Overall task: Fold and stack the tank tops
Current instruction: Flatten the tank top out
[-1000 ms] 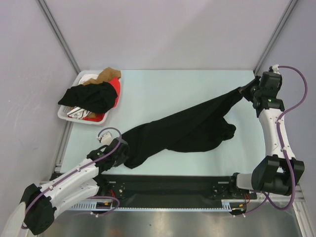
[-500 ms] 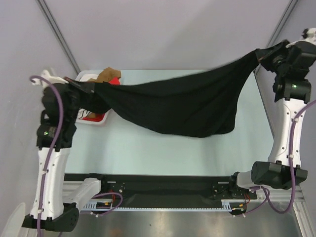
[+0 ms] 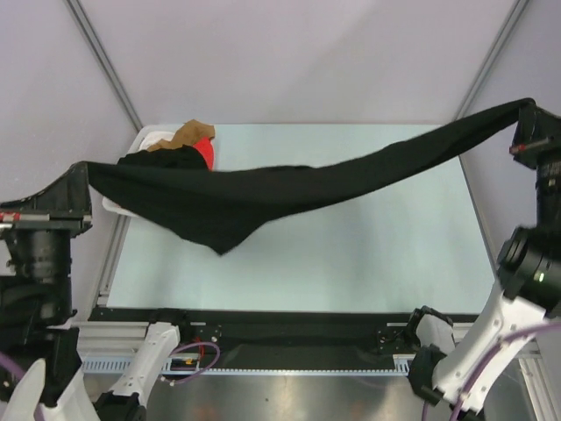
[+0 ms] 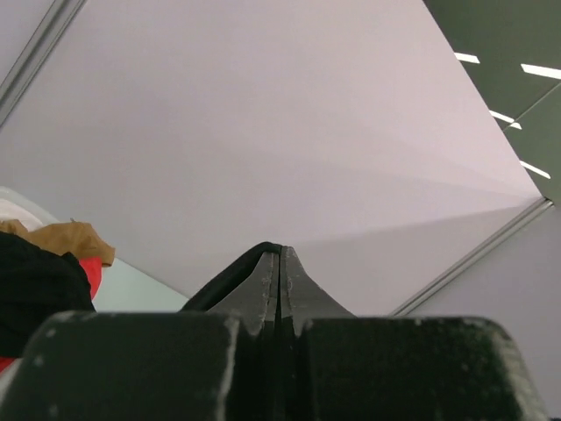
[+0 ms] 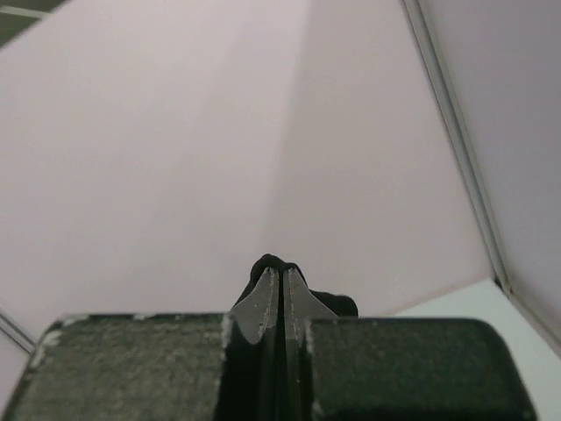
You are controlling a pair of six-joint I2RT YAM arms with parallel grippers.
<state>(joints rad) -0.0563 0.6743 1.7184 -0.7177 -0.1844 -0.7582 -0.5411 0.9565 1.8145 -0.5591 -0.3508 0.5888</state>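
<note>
A large black tank top [image 3: 289,189] hangs stretched in the air across the table, high above its surface. My left gripper [image 3: 81,172] is shut on its left end, raised at the far left; the cloth edge shows at its tip in the left wrist view [image 4: 230,274]. My right gripper [image 3: 527,110] is shut on its right end, raised at the far right; black cloth pokes past its tip in the right wrist view [image 5: 273,261]. A red tank top [image 3: 204,153] lies in the basket, mostly hidden by the black cloth.
A white plastic basket [image 3: 140,138] stands at the table's back left with a brown garment [image 3: 186,134] and another black garment [image 4: 35,285] in it. Metal frame posts run up at the back left and back right corners. The pale green table [image 3: 368,237] lies under the cloth.
Both arms have risen and spread apart. The black tank top went from lying on the table to hanging taut in the air between the two grippers.
</note>
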